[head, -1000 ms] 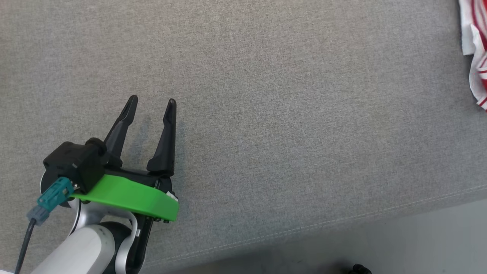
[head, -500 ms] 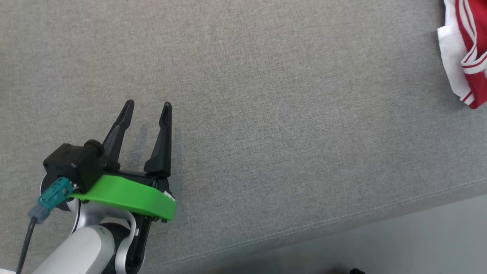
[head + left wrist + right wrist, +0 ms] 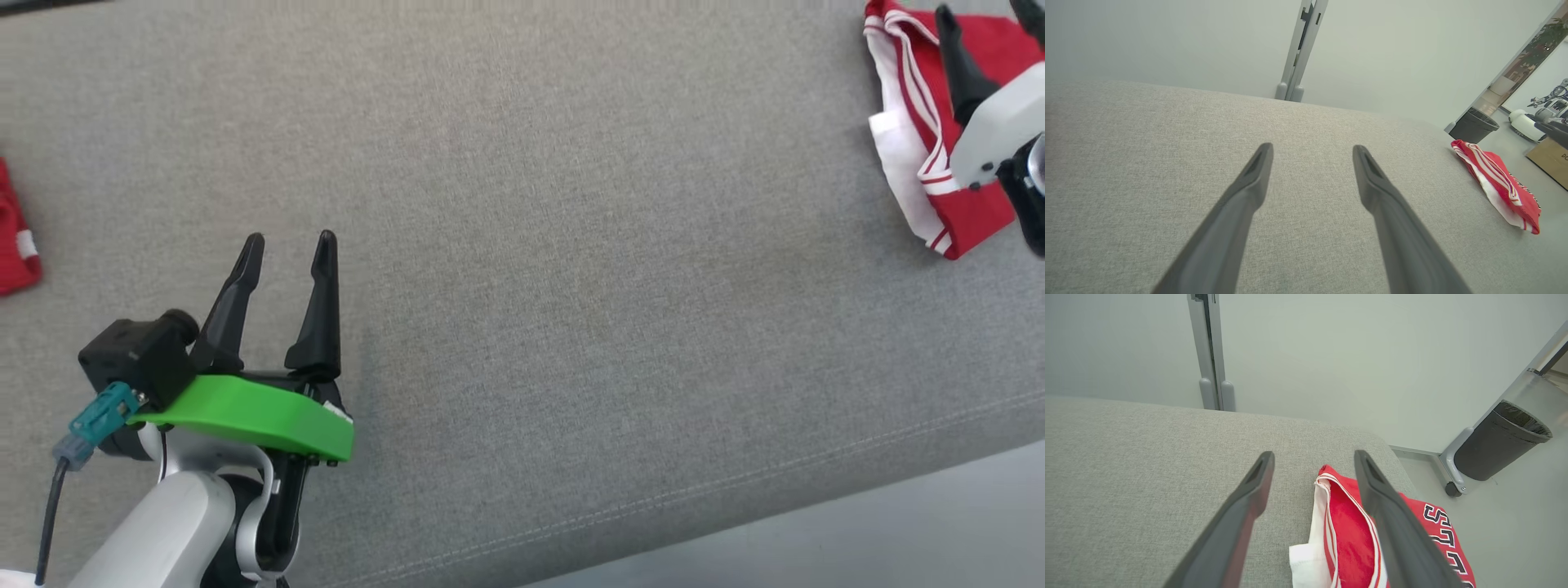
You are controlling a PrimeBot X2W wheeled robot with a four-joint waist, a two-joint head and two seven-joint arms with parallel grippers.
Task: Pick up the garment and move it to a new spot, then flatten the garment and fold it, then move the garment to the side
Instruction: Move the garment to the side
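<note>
The garment [image 3: 963, 212] is a crumpled red and white jersey lying at the far right end of the grey fabric surface [image 3: 571, 286]. In the left wrist view the garment [image 3: 1498, 188] lies by the surface's right edge. My right gripper [image 3: 984, 12] hovers open over it, and in its own view the right gripper [image 3: 1314, 456] has the garment [image 3: 1347, 526], with black lettering, beneath its right finger. My left gripper [image 3: 290, 241] stands open and empty at the lower left, far from the garment; its own view shows the left gripper [image 3: 1312, 150] above bare fabric.
Another red cloth [image 3: 12, 237] pokes in at the left edge. The surface's front edge with a seam [image 3: 694, 494] runs along the bottom, floor beyond. A black bin [image 3: 1498, 445] stands on the floor past the right end. A grey post [image 3: 1208, 351] rises behind the surface.
The head camera has swung, bringing more of the garment and the red cloth at the left into the picture. My right gripper has come into view over the garment. Both grippers stay open.
</note>
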